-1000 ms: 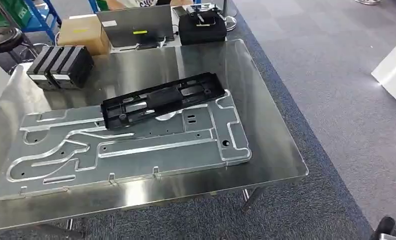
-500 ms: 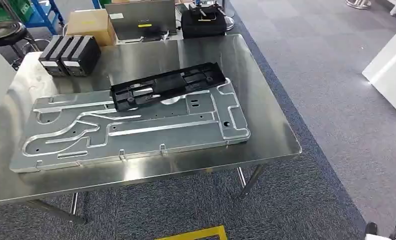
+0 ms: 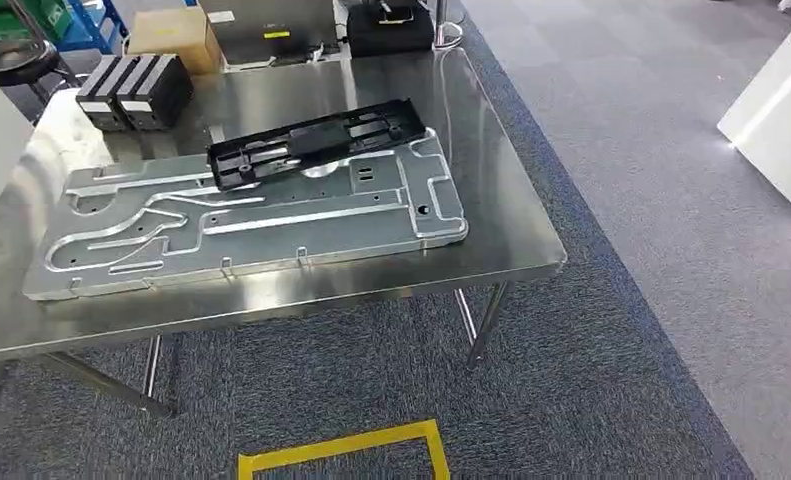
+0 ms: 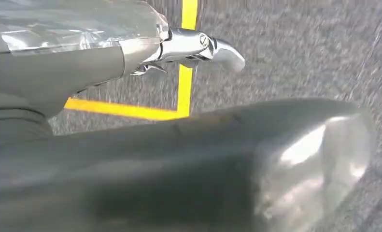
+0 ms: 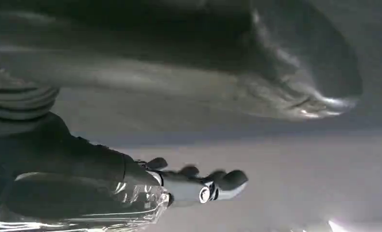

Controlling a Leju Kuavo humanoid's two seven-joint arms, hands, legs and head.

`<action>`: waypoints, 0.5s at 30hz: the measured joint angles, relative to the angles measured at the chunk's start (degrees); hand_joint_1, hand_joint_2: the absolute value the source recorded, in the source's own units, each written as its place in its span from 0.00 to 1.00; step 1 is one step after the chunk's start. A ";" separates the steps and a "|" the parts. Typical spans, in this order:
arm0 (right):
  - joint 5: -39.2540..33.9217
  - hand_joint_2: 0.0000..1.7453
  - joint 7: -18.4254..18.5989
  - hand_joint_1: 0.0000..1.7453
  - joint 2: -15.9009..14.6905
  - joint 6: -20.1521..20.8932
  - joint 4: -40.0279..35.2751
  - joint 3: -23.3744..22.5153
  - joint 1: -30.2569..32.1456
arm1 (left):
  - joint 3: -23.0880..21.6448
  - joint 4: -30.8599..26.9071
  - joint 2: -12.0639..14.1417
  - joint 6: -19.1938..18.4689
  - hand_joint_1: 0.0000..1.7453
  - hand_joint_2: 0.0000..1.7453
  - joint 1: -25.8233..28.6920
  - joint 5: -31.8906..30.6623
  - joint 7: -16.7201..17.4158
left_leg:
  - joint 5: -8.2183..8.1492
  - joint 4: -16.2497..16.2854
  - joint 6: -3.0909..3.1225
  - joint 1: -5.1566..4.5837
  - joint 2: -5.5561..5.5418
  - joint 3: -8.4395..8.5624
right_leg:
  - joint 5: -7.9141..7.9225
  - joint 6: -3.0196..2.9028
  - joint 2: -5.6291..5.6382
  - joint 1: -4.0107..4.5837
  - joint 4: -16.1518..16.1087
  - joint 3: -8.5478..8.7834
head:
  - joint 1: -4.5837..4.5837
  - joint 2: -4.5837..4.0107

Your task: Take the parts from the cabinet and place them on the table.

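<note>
A long black plastic part [image 3: 316, 143] lies across the far edge of a large machined aluminium plate [image 3: 251, 225] on the steel table [image 3: 501, 240]. In the left wrist view my left hand [image 4: 203, 154] hangs over grey carpet, its thumb and fingers [image 4: 198, 46] apart and holding nothing. In the right wrist view my right hand [image 5: 179, 72] hangs the same way, its fingers [image 5: 203, 186] stretched out with nothing in them. A white cabinet [image 3: 776, 120] stands at the right edge of the head view.
Two black boxes [image 3: 131, 90], a cardboard box [image 3: 171, 30], a grey panel [image 3: 266, 25] and a black bag [image 3: 386, 30] stand at the table's far end. A stool [image 3: 11, 60] is at far left. Yellow floor tape [image 3: 346, 450] lies in front of the table.
The camera has backed away from the table: the whole table sits higher and smaller in the picture, and the yellow floor tape has come further into view. Nothing on the table has moved.
</note>
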 joint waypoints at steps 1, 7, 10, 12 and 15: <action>2.19 0.00 6.70 0.00 -1.42 1.10 5.90 -0.33 -0.96 | 0.00 0.00 0.00 0.07 0.00 0.00 -0.02 0.00 0.00 | 2.18 -3.63 0.13 -0.01 0.00 3.02 | 0.60 0.16 0.07 -0.01 0.40 -1.17 | 0.00 0.00; 5.05 0.00 17.45 0.00 -3.47 7.02 24.99 -0.94 -3.79 | -0.02 0.00 0.61 -0.15 0.00 0.00 -0.42 -0.09 -0.09 | 0.07 -18.10 1.98 -0.72 0.20 11.77 | 4.02 2.12 -0.04 -0.01 1.02 -3.08 | 0.02 0.00; 5.22 0.00 17.97 0.00 -4.59 7.86 28.96 -1.29 -4.52 | 0.00 0.00 0.66 -0.20 0.00 0.00 -0.39 -0.04 -0.07 | 2.69 -18.47 3.27 -0.45 0.76 9.52 | -4.45 2.88 0.24 -0.54 6.33 -4.56 | 0.02 0.00; 6.44 0.00 18.17 0.00 -5.24 9.01 30.66 -1.33 -5.06 | 0.07 0.00 0.72 -0.09 0.00 0.00 -0.24 -0.04 0.37 | 4.11 -18.35 3.23 -0.55 0.87 7.74 | -10.06 3.38 0.22 -0.57 14.30 -5.75 | 0.02 0.00; 7.91 0.00 17.53 0.00 -6.07 10.30 32.30 -1.00 -5.91 | 0.70 0.00 0.74 0.37 0.00 0.00 -0.44 -0.04 1.62 | 6.10 -17.61 2.90 -0.60 1.10 4.36 | -5.92 3.61 0.22 -0.70 17.36 -3.37 | 0.02 0.00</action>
